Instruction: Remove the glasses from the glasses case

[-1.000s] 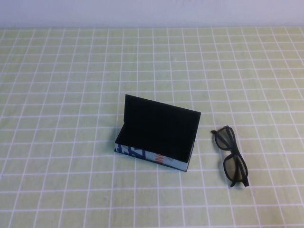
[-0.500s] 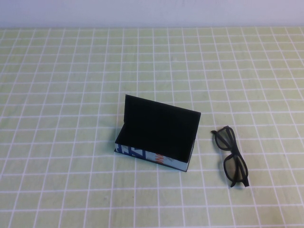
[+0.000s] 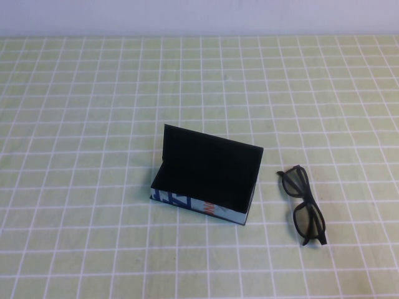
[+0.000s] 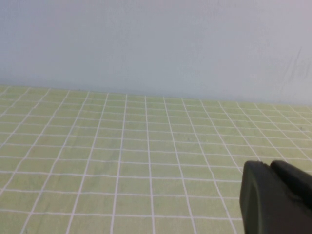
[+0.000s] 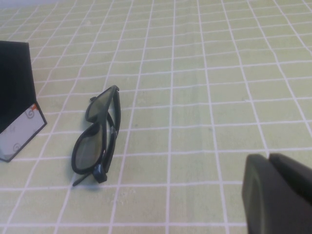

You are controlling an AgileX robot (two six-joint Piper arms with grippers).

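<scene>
High view: black thick-framed plastic glasses [image 3: 303, 206] lie on the green grid-pattern tablecloth [image 3: 93, 124], just right of the rectangular black glasses case [image 3: 209, 180], apart from it, arms folded. Case stands open, hinged lid upright at far side, black lining bare, white side w/ blue + orange print facing near. Glasses are out of case, so task looks done. Neither arm shows in high view. Right wrist view: right gripper [image 5: 279, 195] hangs near the table to the right of the glasses, not touching; jaws fully closed, nothing held. Left wrist view: left gripper [image 4: 275, 195] over bare cloth, away from both objects; only dark tip seen, cannot tell its jaw state. Handling (judgement): glasses light, stiff plastic, smooth and prob. slippery; lenses scratch-prone, hinges the weak pt. Best hold = across the bridge or pinch on thick top rim of frame, not on lenses or arm tips. Case light card-type box, could tip or slide if nudged. Vs. earlier frames: no change, glasses and case in same spots, lid at same angle, no arm entered high view.
</scene>
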